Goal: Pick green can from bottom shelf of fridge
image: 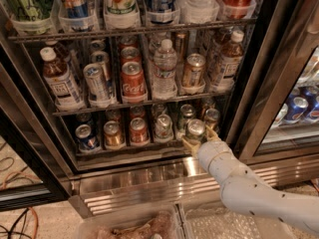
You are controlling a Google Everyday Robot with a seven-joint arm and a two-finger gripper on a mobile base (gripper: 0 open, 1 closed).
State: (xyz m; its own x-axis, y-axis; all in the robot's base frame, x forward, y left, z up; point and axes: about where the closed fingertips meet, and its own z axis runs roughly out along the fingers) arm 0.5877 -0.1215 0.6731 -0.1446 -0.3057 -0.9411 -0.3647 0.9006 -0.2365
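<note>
View into an open fridge (245, 83) with wire shelves of drinks. My gripper (201, 139) is at the front right of the bottom shelf (124, 148), reaching in from the lower right on my white arm (239, 183). My jaws are clamped on the green can (195, 128), one on each side. Only the can's silver top and a sliver of its wall show; my wrist hides the rest, so its colour is hard to read. It sits forward of its row, at the shelf's front edge.

Just to its left stands a white can (163, 126), and behind it to the right a bronze can (212, 117). Cans further back are dim and half hidden.

On the tier above stands a red Coca-Cola can (133, 81). The top tier is cut off by the frame edge. A clear plastic bin (124, 223) is cropped at the bottom.
</note>
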